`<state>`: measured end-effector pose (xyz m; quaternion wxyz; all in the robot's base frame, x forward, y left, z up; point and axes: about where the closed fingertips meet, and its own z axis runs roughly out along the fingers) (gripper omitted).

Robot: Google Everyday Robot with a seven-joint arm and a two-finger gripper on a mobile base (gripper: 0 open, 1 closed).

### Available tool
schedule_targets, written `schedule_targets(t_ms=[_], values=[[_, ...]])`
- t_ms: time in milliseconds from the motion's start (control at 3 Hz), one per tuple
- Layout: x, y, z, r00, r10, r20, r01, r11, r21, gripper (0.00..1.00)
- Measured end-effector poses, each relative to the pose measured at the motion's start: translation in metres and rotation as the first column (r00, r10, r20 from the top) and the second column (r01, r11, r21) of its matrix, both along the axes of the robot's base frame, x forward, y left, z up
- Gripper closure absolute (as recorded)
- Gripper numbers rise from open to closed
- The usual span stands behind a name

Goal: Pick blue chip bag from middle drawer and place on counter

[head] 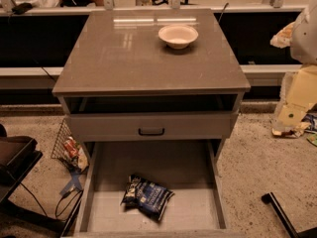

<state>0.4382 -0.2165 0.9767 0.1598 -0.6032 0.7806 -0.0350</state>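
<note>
The blue chip bag (pixel 146 196) lies crumpled on the floor of the open drawer (pixel 198 214), bottom centre. The gripper (pixel 279 212), a pale hand at the right edge, is well apart from it; whether it is open I cannot tell. Step 1, the reach, looks not yet done: next it must come down over the bag. Farther up, the bench (pixel 124 58) carries 1 bowl (pixel 178 35).

The table (pixel 124 58) has a smooth, glossy grey-brown top that mirrors the lights. The white bowl (pixel 178 35) looks smooth with a soft sheen. The blue chip bag (pixel 147 196) is crinkled, shiny foil. The middle drawer (pixel 193 207) has a matt pale grey floor. The speckled floor (pixel 257 162) looks rough. The gripper is partly out of view.
</note>
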Motion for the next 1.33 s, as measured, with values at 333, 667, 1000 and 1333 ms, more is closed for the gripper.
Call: schedule_targets(t_ms=[333, 667, 1000, 1333], values=[[0.002, -0.001, 0.005, 0.9998, -0.007, 0.017, 0.007, 1.000, 0.007, 0.00], [0.020, 0.015, -0.007, 0.9992, 0.002, 0.041, -0.005, 0.997, 0.071, 0.00], [0.044, 0.050, -0.049, 0.9980, 0.032, 0.054, -0.042, 0.980, 0.194, 0.00], [0.059, 0.078, -0.105, 0.9988, 0.022, 0.044, -0.034, 0.954, 0.299, 0.00]])
